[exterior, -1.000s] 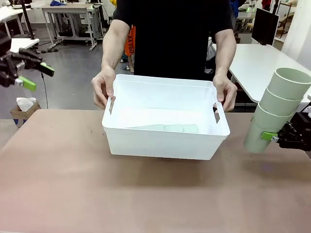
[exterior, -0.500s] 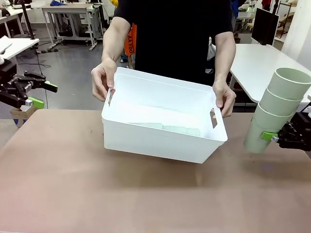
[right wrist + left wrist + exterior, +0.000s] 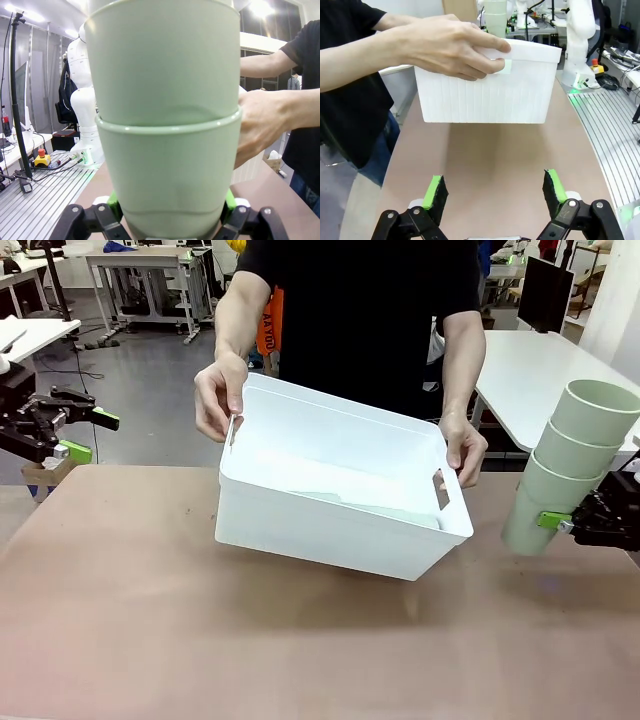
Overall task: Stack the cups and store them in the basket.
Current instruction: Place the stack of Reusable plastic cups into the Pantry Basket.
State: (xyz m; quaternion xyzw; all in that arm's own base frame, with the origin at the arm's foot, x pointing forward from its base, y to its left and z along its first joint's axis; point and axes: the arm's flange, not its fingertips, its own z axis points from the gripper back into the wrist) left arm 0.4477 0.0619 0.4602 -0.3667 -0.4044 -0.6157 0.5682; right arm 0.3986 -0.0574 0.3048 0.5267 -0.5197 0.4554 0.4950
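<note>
A person holds the white basket (image 3: 330, 525) by both handles, raised off the table and tilted, its left end higher. Pale green cups (image 3: 375, 506) lie on its bottom. At the table's right edge my right gripper (image 3: 550, 523) is shut on the lowest cup of a leaning stack of three cups (image 3: 575, 455). That cup stack (image 3: 165, 115) stands close up in the right wrist view, between the gripper's (image 3: 170, 212) green pads. My left gripper (image 3: 88, 436) hangs open at the far left, off the table. Its open fingers (image 3: 436, 192) point at the basket (image 3: 490, 95).
The person's hand (image 3: 450, 47) grips the basket's near handle in the left wrist view; the other hand (image 3: 265, 120) shows in the right wrist view. The brown table (image 3: 200, 640) stretches bare in front of the basket. A white table (image 3: 530, 370) stands behind on the right.
The person has tilted the basket, left end up. My left gripper has dropped lower at the far left. The right gripper and its stack have not moved.
</note>
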